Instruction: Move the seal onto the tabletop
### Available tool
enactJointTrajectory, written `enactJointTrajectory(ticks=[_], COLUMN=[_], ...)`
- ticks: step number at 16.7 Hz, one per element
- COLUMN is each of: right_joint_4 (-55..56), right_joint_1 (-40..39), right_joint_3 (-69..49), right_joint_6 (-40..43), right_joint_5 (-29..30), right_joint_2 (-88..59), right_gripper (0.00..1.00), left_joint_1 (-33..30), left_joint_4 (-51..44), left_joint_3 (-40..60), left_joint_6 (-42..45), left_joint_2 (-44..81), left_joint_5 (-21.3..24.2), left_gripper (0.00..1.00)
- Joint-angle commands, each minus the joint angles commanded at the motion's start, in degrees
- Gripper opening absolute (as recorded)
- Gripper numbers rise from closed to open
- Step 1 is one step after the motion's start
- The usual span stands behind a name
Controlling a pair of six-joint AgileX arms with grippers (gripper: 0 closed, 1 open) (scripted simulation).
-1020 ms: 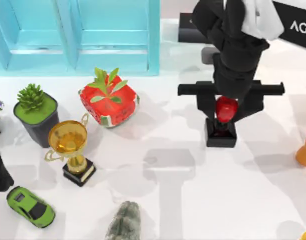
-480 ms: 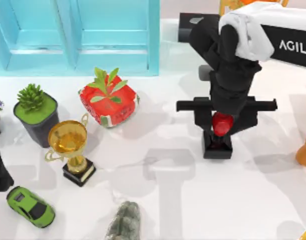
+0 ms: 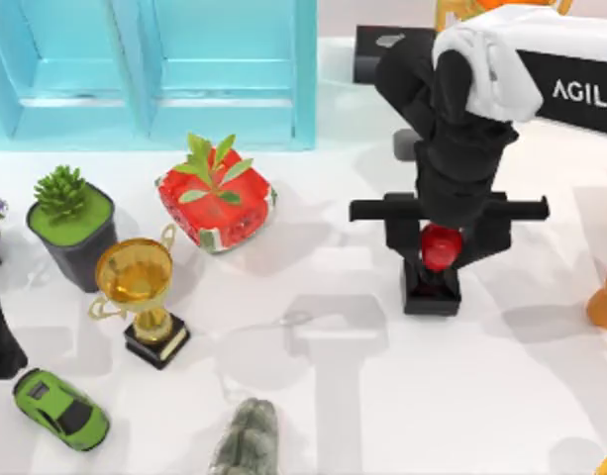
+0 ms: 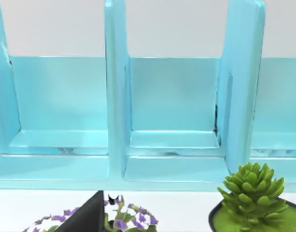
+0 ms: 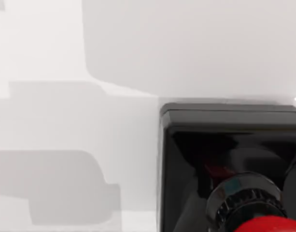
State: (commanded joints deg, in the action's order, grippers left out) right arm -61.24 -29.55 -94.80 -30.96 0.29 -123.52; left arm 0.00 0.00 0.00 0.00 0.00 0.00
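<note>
On the tabletop (image 3: 313,396), right of centre: the seal (image 3: 434,265).
My right gripper (image 3: 440,247) clasps its red knob; left arm parked.

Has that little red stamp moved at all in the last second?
Yes. In the top view the seal, held in the right gripper, has shifted slightly toward the bottom of the picture, and only a touch left; nearly all of that came early.

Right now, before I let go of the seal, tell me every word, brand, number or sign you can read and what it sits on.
"AGILE", white capitals on the black housing of the right arm at the top view's right edge; the picture's edge cuts the word off.
The seal, the gold trophy, the green toy car, the red pot and the blue cabinet carry no readable text.
</note>
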Motion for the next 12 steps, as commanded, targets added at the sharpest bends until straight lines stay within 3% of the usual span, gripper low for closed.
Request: enactJointTrajectory(ticks=[6, 12], right_joint_4=[0.00, 0.00], right_joint_1=[0.00, 0.00], right_joint_3=[0.00, 0.00], right_joint_6=[0.00, 0.00], right_joint_5=[0.00, 0.00], right_joint_2=[0.00, 0.00], right_gripper=[0.98, 1.00], left_joint_1=[0.00, 0.00], left_joint_4=[0.00, 0.00], left_joint_3=[0.00, 0.00], left_joint_6=[0.00, 0.00], left_joint_2=[0.00, 0.00], left_joint_5=[0.00, 0.00], left_gripper=[1.00, 1.00])
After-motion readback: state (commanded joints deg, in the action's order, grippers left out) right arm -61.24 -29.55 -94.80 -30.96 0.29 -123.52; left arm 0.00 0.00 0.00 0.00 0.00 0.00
